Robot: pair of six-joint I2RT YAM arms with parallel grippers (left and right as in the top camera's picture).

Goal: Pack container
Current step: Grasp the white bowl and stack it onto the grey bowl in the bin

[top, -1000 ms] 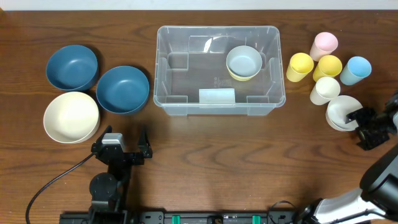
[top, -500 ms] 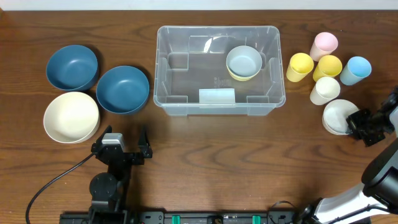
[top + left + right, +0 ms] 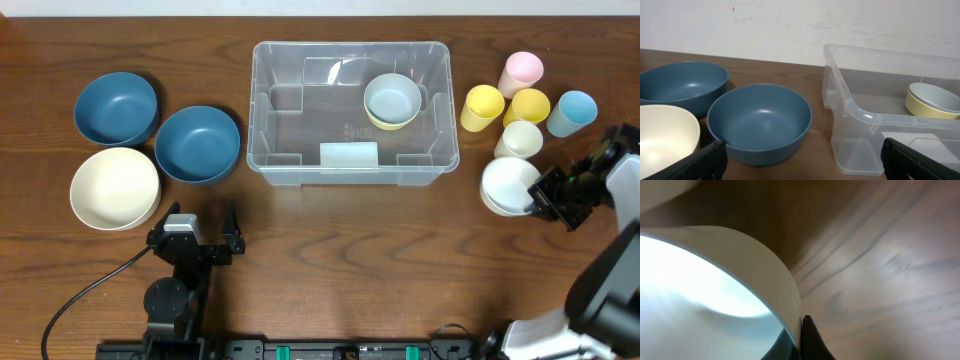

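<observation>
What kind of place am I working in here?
Likely a lab-style tabletop test bench: bare wooden table, plain white wall behind, and bowls and cups set out around a clear container.

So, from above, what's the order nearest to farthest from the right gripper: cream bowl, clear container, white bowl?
1. White bowl, pinched in the right gripper, right side.
2. Clear container, middle.
3. Cream bowl, far left.

Overhead top-down, left wrist low, both show container (image 3: 310, 125)
</observation>
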